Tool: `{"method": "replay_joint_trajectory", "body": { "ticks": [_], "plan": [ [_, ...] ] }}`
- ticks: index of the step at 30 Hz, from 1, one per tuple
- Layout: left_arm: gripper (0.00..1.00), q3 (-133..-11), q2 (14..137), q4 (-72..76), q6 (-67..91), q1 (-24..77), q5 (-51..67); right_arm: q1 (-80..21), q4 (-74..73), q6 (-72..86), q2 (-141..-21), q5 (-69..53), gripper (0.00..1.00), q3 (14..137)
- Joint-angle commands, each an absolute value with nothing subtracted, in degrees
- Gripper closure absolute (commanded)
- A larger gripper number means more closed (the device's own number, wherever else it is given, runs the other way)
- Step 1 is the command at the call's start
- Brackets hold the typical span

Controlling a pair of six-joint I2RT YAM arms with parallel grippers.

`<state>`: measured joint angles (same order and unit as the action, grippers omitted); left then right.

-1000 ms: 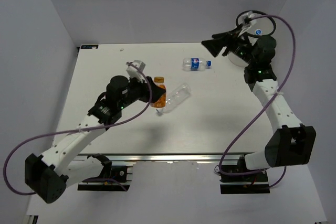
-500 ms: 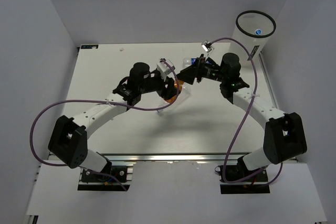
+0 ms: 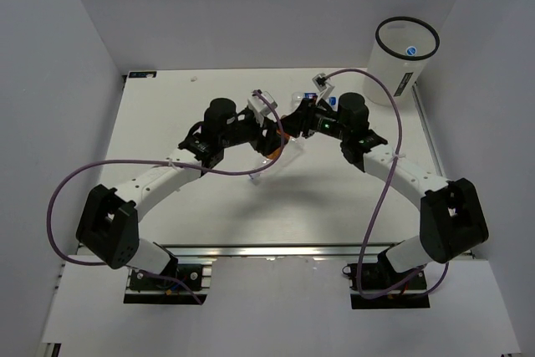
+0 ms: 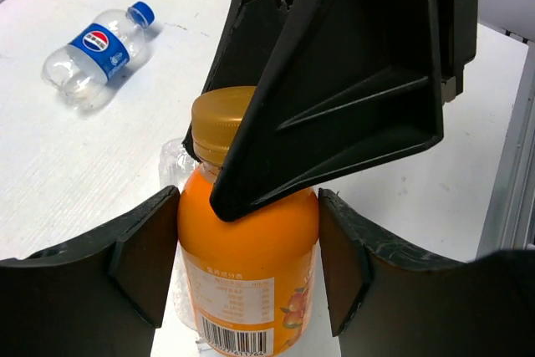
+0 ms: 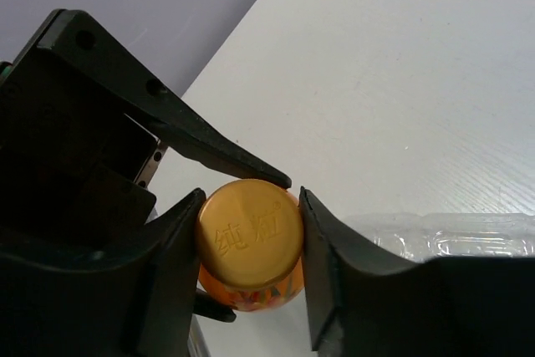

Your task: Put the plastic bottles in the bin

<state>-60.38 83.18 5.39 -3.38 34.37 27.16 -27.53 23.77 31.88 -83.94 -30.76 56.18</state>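
I am clenching my left jaws on the body of the orange bottle [image 4: 251, 265], one pad on each side of its label, holding it upright in the middle of the top view, above the tabletop [image 3: 167, 114]. My right jaws are coming in from the upper right and pinching its orange cap [image 5: 249, 236], both sides looking to be touching it. So I am gripping one bottle at two places at once.

I am judging this hand-over as the risky part. The cap is round and smooth, and I am only catching a narrow band of it. If my left jaws are letting go before that pinch is firm, the bottle could be slipping out or swinging sideways. If my right arm is pulling while the left is clamped, I could be wrenching it loose. The bin [image 3: 393, 81] is standing well apart, in the upper right, so a weak hold has far to travel
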Motion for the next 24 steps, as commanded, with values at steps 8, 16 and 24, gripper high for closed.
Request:
{"method": "replay_joint_trajectory", "body": {
  "ticks": [8, 16, 24],
  "plan": [
    [0.02, -58.01, 78.67, 8.61, -3.07, 34.54, 27.16, -27.25, 18.20, 26.20, -81.47, -14.52, 0.91, 61.25],
    [0.02, -55.37, 76.20, 7.12, -4.04, 34.54, 21.71, -12.32, 12.92, 20.49, -87.27, 2.93, 0.92, 78.46],
    [0.02, -55.20, 80.32, 5.37, -3.43, 34.19, 16.00, -5.81, 10.99, 6.34, -103.34, 29.33, 0.90, 105.69]
  ]
}}
